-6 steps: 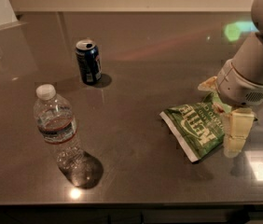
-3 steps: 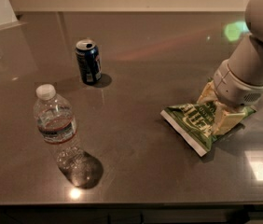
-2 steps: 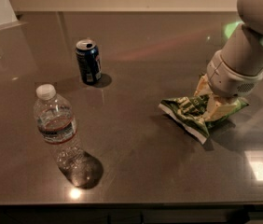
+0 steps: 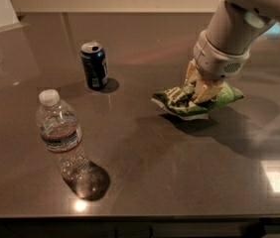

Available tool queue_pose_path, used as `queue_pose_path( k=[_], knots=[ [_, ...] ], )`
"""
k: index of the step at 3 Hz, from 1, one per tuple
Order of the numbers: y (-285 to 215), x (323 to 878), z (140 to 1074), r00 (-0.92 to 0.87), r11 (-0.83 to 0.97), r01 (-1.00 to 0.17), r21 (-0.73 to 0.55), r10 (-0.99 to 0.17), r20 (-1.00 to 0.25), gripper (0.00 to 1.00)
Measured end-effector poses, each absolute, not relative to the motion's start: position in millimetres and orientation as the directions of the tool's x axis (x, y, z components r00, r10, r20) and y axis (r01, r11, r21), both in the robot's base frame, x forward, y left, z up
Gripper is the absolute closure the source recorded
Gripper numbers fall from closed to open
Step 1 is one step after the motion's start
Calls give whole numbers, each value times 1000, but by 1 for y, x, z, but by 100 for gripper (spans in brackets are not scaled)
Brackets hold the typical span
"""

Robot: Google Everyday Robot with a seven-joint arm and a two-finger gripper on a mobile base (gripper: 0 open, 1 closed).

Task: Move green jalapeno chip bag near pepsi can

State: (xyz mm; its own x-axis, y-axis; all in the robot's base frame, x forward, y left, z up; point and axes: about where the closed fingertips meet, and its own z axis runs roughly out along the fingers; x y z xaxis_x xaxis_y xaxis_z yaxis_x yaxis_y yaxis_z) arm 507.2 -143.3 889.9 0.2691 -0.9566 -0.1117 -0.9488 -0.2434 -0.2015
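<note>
Pinching the green jalapeno chip bag near its middle, the gripper is closed on what looks light, soft, crinkly and slippery foil, sitting well apart at four o'clock from the pepsi can.

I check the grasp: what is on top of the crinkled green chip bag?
The robot's cream two-finger tool sits on the crinkled green chip bag, pinching its middle. The part beneath is hidden.

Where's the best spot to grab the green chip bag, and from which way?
Probably from above, pinching the crinkled middle of the green jalapeno chip bag: it is flat and floppy, with no firm sides. The gripper sits there now, shut on it, apart from the pepsi can.
</note>
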Motion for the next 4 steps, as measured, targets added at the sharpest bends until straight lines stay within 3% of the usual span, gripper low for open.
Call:
queue_pose_path(
  k=[4],
  knots=[
    [-32, 585, 893, 452, -398, -875, -277, -876, -167, 100]
  ],
)
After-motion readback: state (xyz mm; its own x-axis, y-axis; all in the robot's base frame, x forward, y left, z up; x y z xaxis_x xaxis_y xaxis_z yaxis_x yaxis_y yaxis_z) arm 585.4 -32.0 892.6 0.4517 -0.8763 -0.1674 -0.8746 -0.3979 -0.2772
